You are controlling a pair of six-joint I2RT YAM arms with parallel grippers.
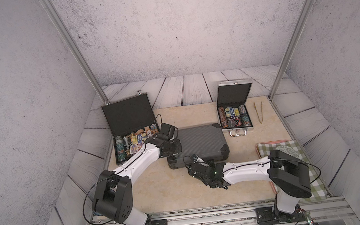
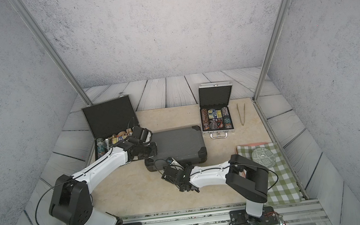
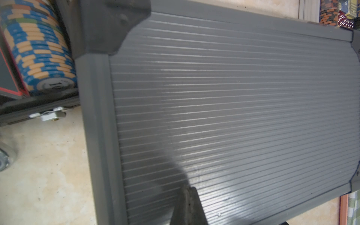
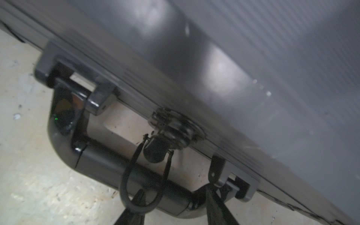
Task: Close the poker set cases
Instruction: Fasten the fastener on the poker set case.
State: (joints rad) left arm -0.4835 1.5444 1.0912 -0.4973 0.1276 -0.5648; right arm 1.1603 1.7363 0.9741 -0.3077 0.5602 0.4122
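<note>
Left wrist view shows the left gripper [image 3: 187, 200] clenched, its tip at the ribbed lid of the grey case [image 3: 224, 101]. In both top views this case lies shut in the middle of the desk [image 1: 171, 188]. The right gripper [image 4: 175, 191] stands with fingers apart at the handle [image 4: 101, 161] on the case's near edge, gripping nothing that I can make out. The black case [image 1: 128, 114] at the left edge and the silver case [image 1: 233, 96] toward the far right corner are open, lids upright. Tongs [image 1: 258, 112] lie beside the silver one.
</note>
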